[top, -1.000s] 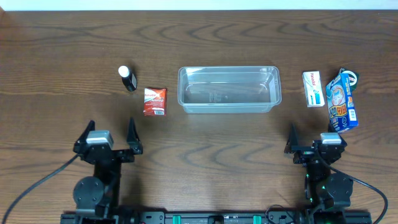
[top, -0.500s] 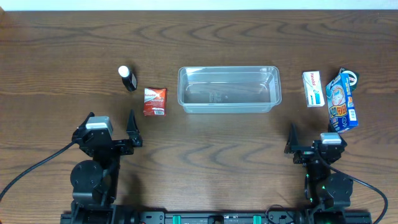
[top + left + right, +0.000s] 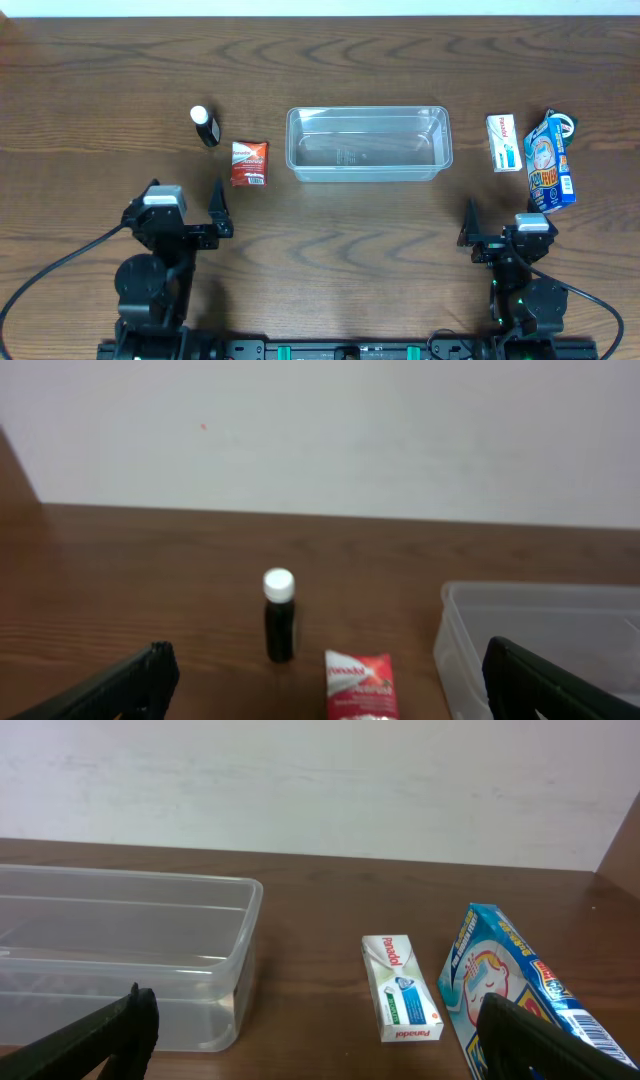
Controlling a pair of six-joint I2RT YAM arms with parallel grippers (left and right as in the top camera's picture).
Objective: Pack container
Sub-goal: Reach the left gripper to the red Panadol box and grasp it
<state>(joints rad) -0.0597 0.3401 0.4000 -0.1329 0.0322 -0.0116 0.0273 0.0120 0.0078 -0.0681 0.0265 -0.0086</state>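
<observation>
The container (image 3: 368, 175) is a clear rectangular tub at the table's middle back, with nothing in it. It also shows at the right of the left wrist view (image 3: 545, 595) and the left of the right wrist view (image 3: 120, 995). A small black bottle with a white cap (image 3: 205, 126) (image 3: 279, 615) stands upright to its left. A red packet (image 3: 249, 163) (image 3: 360, 682) lies beside the bottle. My left gripper (image 3: 185, 207) (image 3: 325, 695) is open and empty, just short of the red packet. My right gripper (image 3: 505, 232) (image 3: 320, 1040) is open and empty near the front edge.
A white Panadol box (image 3: 504, 142) (image 3: 400, 1002) and a blue printed packet (image 3: 551, 162) (image 3: 515, 985) lie to the right of the container. Bare wooden table (image 3: 340, 240) lies between the grippers and the objects. A white wall stands behind the table.
My left gripper has moved a little forward and to the right, toward the red packet. The right arm and all the objects have not moved.
</observation>
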